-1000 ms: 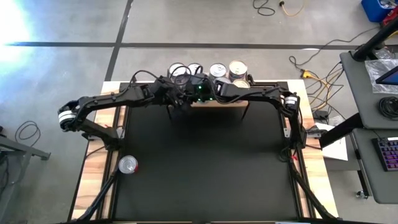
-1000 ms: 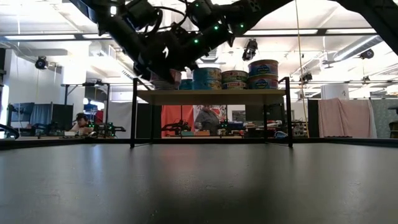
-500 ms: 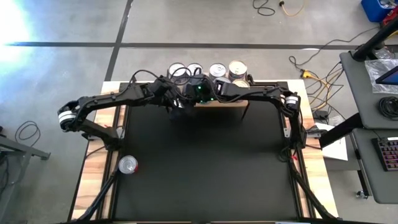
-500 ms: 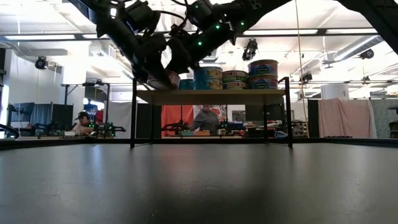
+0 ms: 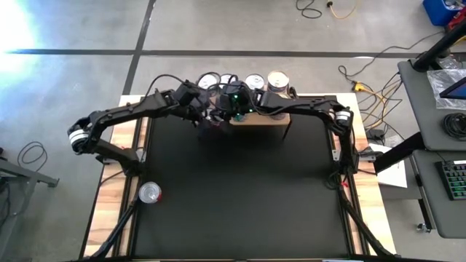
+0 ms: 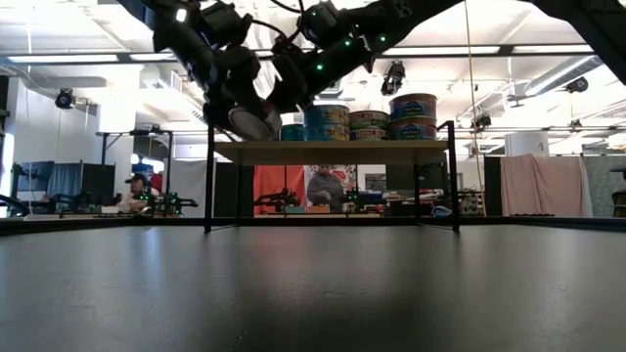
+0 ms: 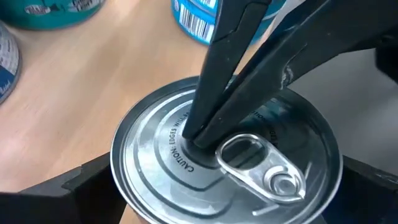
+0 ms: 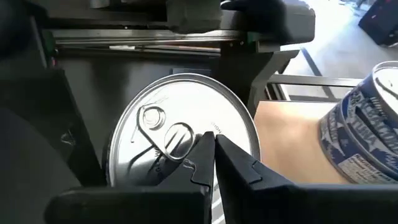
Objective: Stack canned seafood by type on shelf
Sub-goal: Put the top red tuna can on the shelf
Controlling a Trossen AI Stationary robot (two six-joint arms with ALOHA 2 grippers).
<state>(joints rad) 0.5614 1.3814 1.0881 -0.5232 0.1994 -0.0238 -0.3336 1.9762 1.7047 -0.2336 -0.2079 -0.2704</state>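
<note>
Your left tool (image 7: 217,186) is gripping a silver-topped tin (image 7: 227,162) by its sides at the shelf's (image 6: 333,151) left end, tilting it. Your right tool (image 8: 210,152) is clenched empty, its tips pressing on that tin's lid; more tins (image 6: 391,117) are sitting stacked on the shelf.

Embossed lettering curves around the silver lid of the tin (image 7: 227,163) in the left wrist view, and the word "CAUTION" can be read there (the words after it are too small to make out). A barcode (image 7: 194,18) stands on a blue-labelled tin on the wooden shelf top (image 7: 93,74); its digits cannot be read.
</note>
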